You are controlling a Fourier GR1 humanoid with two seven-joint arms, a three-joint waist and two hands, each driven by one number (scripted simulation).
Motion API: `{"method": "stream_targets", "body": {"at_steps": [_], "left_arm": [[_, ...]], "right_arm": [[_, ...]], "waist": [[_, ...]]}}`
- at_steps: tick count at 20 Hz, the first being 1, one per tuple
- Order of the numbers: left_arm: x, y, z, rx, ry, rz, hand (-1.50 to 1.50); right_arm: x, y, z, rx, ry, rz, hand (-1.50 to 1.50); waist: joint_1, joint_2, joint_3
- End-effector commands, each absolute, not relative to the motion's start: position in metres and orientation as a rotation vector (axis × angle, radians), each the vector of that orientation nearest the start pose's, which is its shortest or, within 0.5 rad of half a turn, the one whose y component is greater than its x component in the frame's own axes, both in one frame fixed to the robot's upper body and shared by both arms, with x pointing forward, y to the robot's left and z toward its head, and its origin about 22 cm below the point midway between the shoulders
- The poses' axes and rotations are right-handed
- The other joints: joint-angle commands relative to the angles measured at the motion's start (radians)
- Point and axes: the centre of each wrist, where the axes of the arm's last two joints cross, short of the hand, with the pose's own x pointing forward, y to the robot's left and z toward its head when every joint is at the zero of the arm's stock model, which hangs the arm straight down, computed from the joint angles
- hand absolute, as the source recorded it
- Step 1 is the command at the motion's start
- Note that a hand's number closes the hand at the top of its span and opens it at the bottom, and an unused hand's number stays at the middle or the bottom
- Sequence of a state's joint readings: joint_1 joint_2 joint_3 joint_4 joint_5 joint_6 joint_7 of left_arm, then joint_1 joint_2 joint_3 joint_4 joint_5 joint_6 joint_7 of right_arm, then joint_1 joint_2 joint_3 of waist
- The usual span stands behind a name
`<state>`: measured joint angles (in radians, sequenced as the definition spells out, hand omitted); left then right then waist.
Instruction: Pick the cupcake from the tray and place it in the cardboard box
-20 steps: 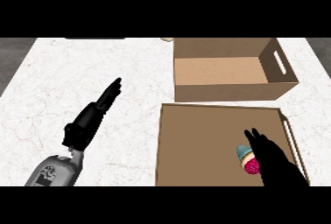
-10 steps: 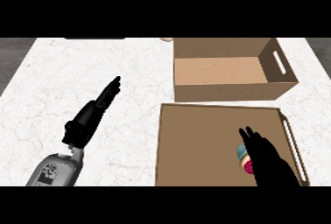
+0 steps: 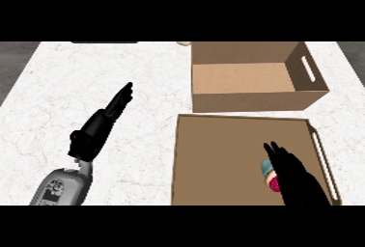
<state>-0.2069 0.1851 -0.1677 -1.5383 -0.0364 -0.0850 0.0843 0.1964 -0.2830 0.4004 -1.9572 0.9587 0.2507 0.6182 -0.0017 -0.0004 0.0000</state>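
The cupcake (image 3: 269,172) is being partly covered by the right hand (image 3: 291,172) inside the tray (image 3: 214,159) — fingers straight, not curled round it. The left hand (image 3: 100,126) is being held spread over the desk (image 3: 85,82). The cardboard box (image 3: 249,79) is being shown just behind the tray.

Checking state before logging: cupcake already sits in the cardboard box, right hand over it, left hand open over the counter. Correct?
Not quite. The head view shows the cupcake on the tray, near its right side, not in the cardboard box, which holds nothing visible. The rest stands: the right hand is over the cupcake, partly hiding it, and the left hand is open over the counter.
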Motion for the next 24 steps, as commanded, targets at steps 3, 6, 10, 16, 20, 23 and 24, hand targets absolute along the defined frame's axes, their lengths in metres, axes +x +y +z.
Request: {"method": "stream_targets", "body": {"at_steps": [3,6,10,16,20,23,24], "left_arm": [[0.297,0.189,0.046,-0.046,-1.610,-0.444,0.00],[0.285,0.203,0.048,-0.034,-1.607,-0.454,0.00],[0.275,0.214,0.037,-0.024,-1.591,-0.467,0.00],[0.285,0.221,0.029,-0.028,-1.595,-0.462,0.00],[0.278,0.224,0.050,-0.036,-1.600,-0.445,0.00],[0.279,0.202,0.043,-0.035,-1.618,-0.439,0.00],[0.284,0.220,0.026,-0.052,-1.584,-0.453,0.00]], "right_arm": [[0.174,-0.212,0.050,-0.830,-0.958,1.033,-1.50],[0.196,-0.196,0.031,-0.813,-0.939,1.048,-1.50],[0.189,-0.195,0.012,-0.853,-0.935,1.085,-1.50],[0.182,-0.219,0.003,-0.891,-0.898,1.092,-1.50],[0.184,-0.223,-0.007,-0.847,-0.906,1.095,1.50],[0.202,-0.216,-0.004,-0.863,-0.918,1.142,1.50],[0.205,-0.220,0.004,-0.898,-0.931,1.132,1.50]], "waist": [[-0.004,0.000,0.000],[0.001,0.000,0.000],[0.002,0.000,0.000],[-0.002,0.000,0.000],[0.001,0.000,0.000],[0.002,0.000,0.000],[0.000,0.001,0.000]]}}
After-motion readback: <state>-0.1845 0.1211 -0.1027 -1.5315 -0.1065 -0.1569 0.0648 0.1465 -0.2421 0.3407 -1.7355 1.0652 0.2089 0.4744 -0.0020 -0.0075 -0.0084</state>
